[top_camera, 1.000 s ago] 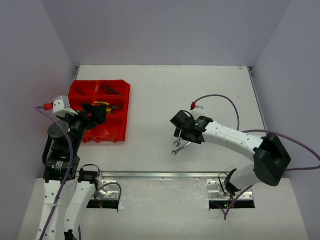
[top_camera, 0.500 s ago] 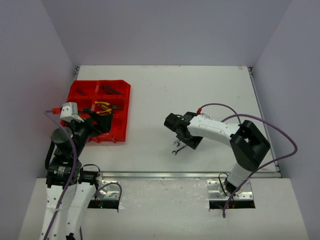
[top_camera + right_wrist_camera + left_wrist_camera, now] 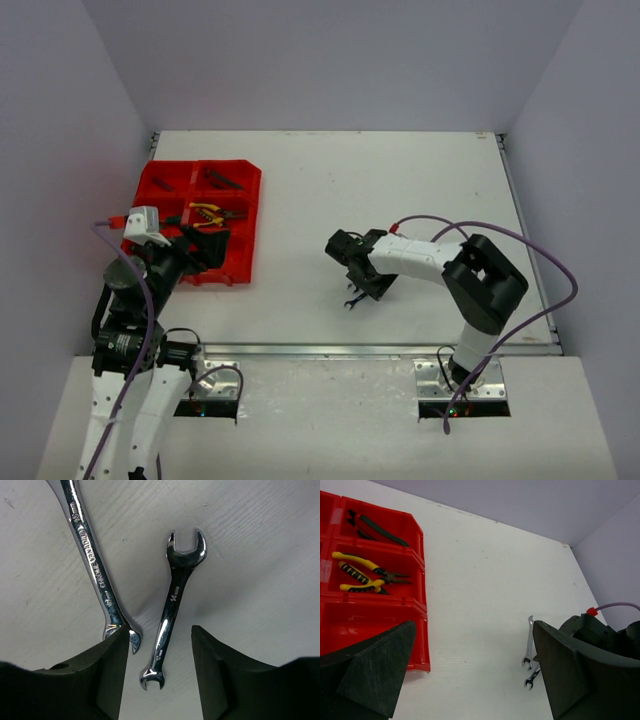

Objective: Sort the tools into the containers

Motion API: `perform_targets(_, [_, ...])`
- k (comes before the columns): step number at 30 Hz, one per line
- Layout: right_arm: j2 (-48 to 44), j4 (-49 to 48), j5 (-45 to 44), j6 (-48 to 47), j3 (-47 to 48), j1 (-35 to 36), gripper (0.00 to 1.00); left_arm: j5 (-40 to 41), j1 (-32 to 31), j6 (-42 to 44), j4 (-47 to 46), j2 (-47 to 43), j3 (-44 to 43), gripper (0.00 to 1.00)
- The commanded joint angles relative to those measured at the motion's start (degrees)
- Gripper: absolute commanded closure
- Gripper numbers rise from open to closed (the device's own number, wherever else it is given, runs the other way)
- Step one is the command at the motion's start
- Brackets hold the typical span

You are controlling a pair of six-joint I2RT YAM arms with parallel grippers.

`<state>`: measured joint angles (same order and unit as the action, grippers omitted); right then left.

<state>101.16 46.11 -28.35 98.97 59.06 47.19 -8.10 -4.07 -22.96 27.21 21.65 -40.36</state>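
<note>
Two silver wrenches lie side by side on the white table [image 3: 400,180]. In the right wrist view the small 14 mm wrench [image 3: 175,605] lies between my open right gripper's [image 3: 159,680] fingers, and the longer wrench [image 3: 92,565] runs under the left finger [image 3: 85,680]. From above, the right gripper [image 3: 362,280] is low over the wrenches [image 3: 351,299]. My left gripper [image 3: 470,680] is open and empty, over the near right corner of the red tray [image 3: 245,225]. The tray holds yellow-black pliers [image 3: 362,572] and dark-handled tools [image 3: 377,527]. The wrenches also show in the left wrist view [image 3: 529,642].
The red tray sits at the table's left side [image 3: 417,645], with its nearest compartment [image 3: 365,625] empty. A purple cable [image 3: 520,250] loops from the right arm over the table's right half. Grey walls enclose the table on three sides.
</note>
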Motion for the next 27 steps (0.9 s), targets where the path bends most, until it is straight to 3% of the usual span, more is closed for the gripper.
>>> perform_targets(1, [-0.4, -1.5, -1.1, 3.8, -1.7, -0.6, 0.5, 0.4, -0.5, 0.2, -2.3, -1.0, -0.2, 0.0])
perform_targets(11, [0.9, -3.0, 3.4, 6.7, -5.3, -2.2, 0.54, 0.8, -0.6, 0.0, -2.3, -1.4, -0.2, 0.0])
perform_targets(15, [1.3, -8.4, 7.3, 6.1, -8.6, -2.5, 0.57, 1.0, -0.6, -0.1, -2.2, -1.7, -0.2, 0.0])
perform_targets(18, [1.1, -10.7, 8.8, 5.9, -10.1, -2.5, 0.64, 1.2, -0.6, -0.2, -2.2, -1.8, -0.2, 0.0])
perform_targets(22, [0.9, -11.1, 10.7, 7.0, -11.1, -2.6, 1.0, 1.4, -0.6, -0.2, -2.1, -1.8, -0.2, 0.0])
perform_targets(27, [0.8, -11.2, 11.8, 6.5, -11.2, -2.7, 1.0, 1.9, -0.6, -0.2, -2.0, -2.0, -0.2, 0.0])
